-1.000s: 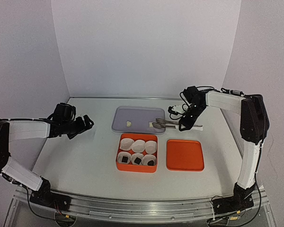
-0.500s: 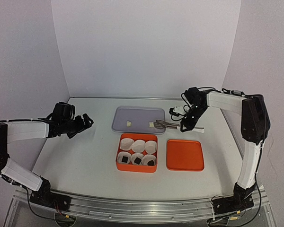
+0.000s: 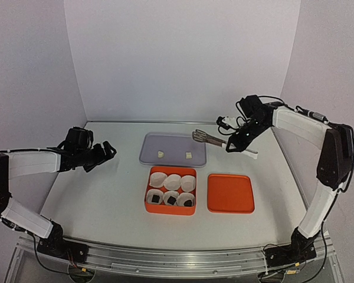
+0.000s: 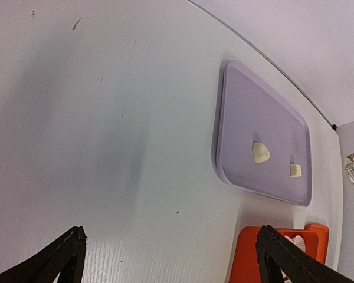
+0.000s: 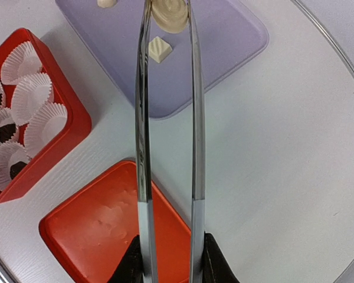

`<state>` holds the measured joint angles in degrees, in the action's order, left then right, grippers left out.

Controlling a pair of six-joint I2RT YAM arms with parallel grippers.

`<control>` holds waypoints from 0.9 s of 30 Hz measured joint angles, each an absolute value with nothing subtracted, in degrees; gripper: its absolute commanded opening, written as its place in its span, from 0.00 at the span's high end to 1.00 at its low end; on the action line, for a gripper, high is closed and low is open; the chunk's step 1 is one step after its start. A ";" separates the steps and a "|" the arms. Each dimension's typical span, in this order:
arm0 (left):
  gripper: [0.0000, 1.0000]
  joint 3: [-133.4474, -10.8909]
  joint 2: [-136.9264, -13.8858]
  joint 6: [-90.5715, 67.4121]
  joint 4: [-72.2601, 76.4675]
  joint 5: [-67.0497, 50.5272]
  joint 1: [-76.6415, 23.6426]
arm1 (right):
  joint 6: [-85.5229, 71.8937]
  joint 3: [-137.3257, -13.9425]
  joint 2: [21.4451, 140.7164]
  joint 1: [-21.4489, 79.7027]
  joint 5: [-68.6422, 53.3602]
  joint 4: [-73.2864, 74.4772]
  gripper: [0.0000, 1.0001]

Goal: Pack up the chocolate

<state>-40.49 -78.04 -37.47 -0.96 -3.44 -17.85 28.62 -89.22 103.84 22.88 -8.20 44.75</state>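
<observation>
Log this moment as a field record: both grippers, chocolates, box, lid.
left gripper: open, empty, over the table
right gripper: shut on tongs, tips over the tray
pale chocolates: three, two loose on the tray, one in the tongs
dark chocolates: three, in near-row cups
orange box: six paper cups, far row empty
orange lid: flat, right of box, apart

Lavender tray (image 3: pixel 165 145) on table (image 3: pixel 100 191). Orange box (image 3: pixel 170 211) just in front, six white paper cups (image 3: pixel 173 181) inside. Orange lid (image 3: pixel 230 193) flat beside it, right. Metal tongs (image 3: pixel 215 140) aloft near tray's right corner.
</observation>
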 measured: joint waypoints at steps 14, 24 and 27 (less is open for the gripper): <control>0.00 -43.59 -79.13 -38.43 -1.63 -2.43 -17.85 | -0.28 -83.71 94.70 40.14 0.15 47.53 1.00; 0.00 -47.52 -82.07 -38.61 -2.92 -3.17 -17.85 | -19.20 -78.47 89.98 52.21 9.94 51.97 1.00; 0.00 -47.96 -82.07 -37.51 -3.21 -4.13 -17.85 | -21.88 -79.76 91.27 56.49 12.90 53.52 1.00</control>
<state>-47.96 -82.07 -37.51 -3.21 -4.13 -17.85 -21.88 -79.76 91.27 56.49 12.90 53.52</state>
